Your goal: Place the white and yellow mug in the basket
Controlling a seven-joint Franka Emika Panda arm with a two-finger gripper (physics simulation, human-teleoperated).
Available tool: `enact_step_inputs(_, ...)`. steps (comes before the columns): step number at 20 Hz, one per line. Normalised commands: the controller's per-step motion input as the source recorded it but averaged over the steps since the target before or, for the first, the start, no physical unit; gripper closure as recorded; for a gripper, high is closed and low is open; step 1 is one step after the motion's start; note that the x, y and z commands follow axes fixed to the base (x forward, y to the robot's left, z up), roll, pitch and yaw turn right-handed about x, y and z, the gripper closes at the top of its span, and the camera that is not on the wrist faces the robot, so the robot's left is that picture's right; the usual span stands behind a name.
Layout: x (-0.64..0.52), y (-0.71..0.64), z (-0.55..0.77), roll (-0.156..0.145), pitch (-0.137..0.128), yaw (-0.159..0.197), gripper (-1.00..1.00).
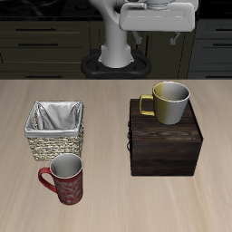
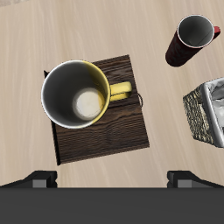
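Your end effector (image 2: 112,179) is hanging spread apart above the yellow mug (image 1: 170,101), which is sitting on the wooden box (image 1: 166,140) beside the basket (image 1: 56,130).

Exterior view: set in front of the table (image 1: 109,204) and above it, facing back toward the robot's base (image 1: 113,63) — takes in the whole table width.
Wrist view: looks straight down from the gripper (image 2: 112,178), high over the box (image 2: 101,122), fairly near.
Turn: half a turn between the two views.
Shared: mug (image 1: 169,101) on the box, basket (image 1: 56,129), red mug (image 1: 65,178) — all in both.
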Motion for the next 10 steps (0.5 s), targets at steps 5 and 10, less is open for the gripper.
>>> enact_step_inputs(5, 0.31, 0.03, -0.01, -0.006, 0.035, -0.001, -1.00)
enact_step_inputs(10, 0.34, -0.01, -0.04, -0.025, 0.046, 0.005, -1.00)
